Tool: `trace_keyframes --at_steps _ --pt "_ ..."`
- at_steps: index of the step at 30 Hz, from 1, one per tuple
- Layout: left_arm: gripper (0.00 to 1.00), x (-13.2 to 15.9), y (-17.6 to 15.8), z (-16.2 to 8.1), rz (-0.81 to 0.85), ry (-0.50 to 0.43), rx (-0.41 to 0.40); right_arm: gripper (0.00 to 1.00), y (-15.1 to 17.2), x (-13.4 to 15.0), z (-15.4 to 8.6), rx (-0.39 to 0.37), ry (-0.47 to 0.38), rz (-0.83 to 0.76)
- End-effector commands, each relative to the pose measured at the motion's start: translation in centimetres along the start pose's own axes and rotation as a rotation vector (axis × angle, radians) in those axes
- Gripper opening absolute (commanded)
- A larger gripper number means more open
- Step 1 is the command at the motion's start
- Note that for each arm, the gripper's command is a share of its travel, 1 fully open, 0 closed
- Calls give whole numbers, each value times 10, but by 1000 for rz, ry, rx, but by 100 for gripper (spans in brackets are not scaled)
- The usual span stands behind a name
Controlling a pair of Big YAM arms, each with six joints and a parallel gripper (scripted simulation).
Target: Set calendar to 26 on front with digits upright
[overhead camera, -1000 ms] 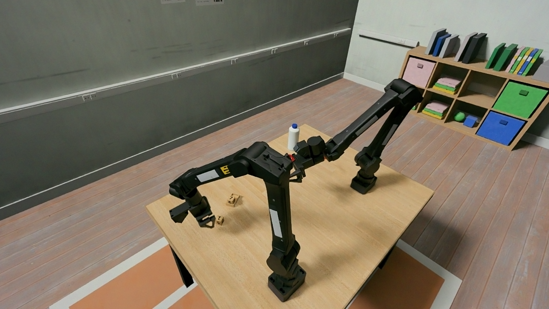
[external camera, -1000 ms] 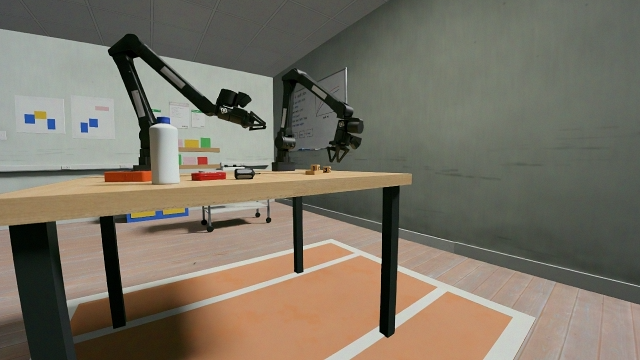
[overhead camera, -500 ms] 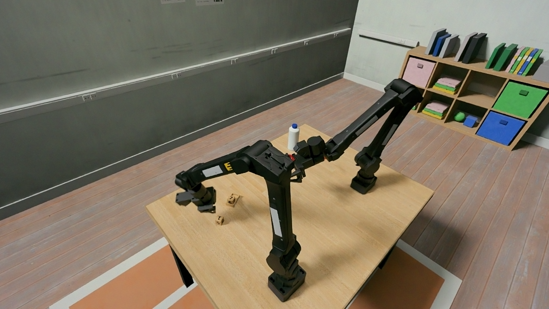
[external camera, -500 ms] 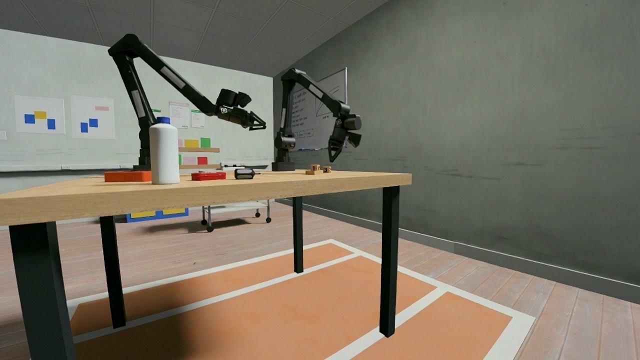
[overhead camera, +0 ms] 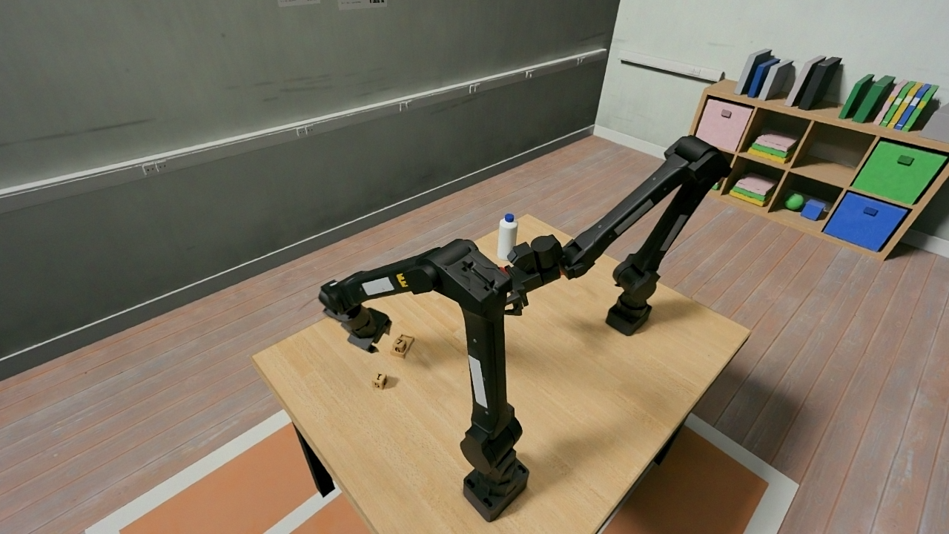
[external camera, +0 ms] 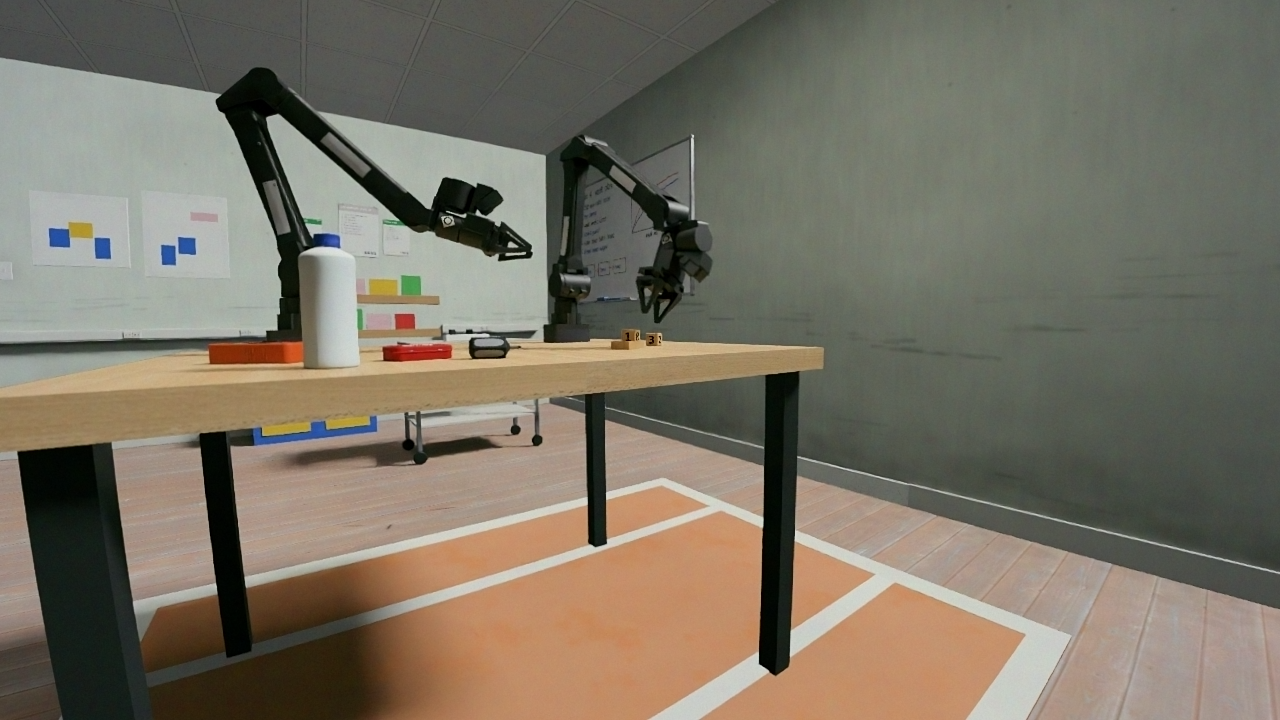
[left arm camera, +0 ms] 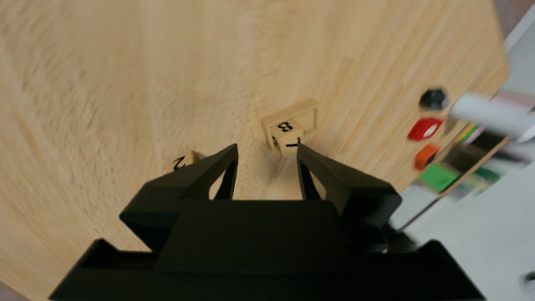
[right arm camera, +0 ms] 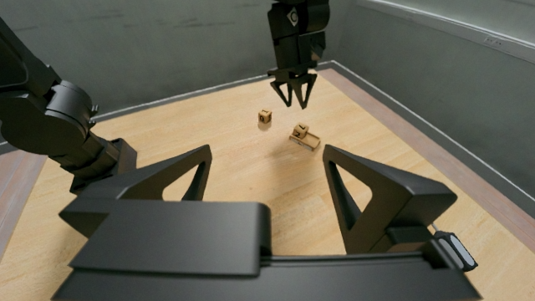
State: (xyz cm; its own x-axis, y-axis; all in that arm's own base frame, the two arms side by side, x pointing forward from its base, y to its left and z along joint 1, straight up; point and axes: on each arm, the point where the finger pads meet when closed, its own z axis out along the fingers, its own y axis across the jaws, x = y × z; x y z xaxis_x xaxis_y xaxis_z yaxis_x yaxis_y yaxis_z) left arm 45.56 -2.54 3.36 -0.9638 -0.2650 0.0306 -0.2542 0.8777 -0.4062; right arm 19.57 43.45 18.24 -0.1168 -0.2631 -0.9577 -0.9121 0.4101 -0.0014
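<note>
The left end effector [overhead camera: 378, 340] [external camera: 651, 315] [left arm camera: 267, 150] [right arm camera: 297, 108], half open and gripping nothing, hovers above the tray [overhead camera: 398, 355] [external camera: 626, 344] [left arm camera: 291, 112] [right arm camera: 304, 144]. One cube [overhead camera: 399, 343] [external camera: 631, 335] [left arm camera: 288, 135] [right arm camera: 300, 130] sits in it, the loose cube [overhead camera: 379, 381] [external camera: 654, 339] [left arm camera: 182, 160] [right arm camera: 265, 116] apart; descending misaligned could clip the tray. The right end effector [overhead camera: 518, 308] [external camera: 529, 255] [right arm camera: 267, 150] is wide open, unladen
</note>
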Motion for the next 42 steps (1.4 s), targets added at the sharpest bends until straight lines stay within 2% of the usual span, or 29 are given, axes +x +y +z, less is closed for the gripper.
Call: trace_keyframes --at_steps 1,7,10,13,24,26,29,34,42 --pt "53 -20 -28 -7 262 -32 6 100 -1 -10 2 2 -19 2" --pt "53 -13 -41 1 524 -4 -41 100 -1 -10 2 2 -19 2" --pt "53 -12 -42 2 571 0 -48 100 -1 -10 2 2 -19 2" --pt "53 -9 -48 6 743 25 -98 100 -1 -10 2 2 -19 2" --pt "53 2 -54 18 1209 147 -262 100 -1 -10 2 2 -19 2" --pt "53 2 -54 18 1209 147 -262 100 -1 -10 2 2 -19 2" --pt "53 18 -44 28 1305 228 -312 100 -1 -10 2 2 -19 2" --pt "53 24 -39 31 1350 278 -364 100 -1 -10 2 2 -19 2" --pt "53 18 -39 23 1318 245 -378 100 -1 -10 2 2 -19 2"
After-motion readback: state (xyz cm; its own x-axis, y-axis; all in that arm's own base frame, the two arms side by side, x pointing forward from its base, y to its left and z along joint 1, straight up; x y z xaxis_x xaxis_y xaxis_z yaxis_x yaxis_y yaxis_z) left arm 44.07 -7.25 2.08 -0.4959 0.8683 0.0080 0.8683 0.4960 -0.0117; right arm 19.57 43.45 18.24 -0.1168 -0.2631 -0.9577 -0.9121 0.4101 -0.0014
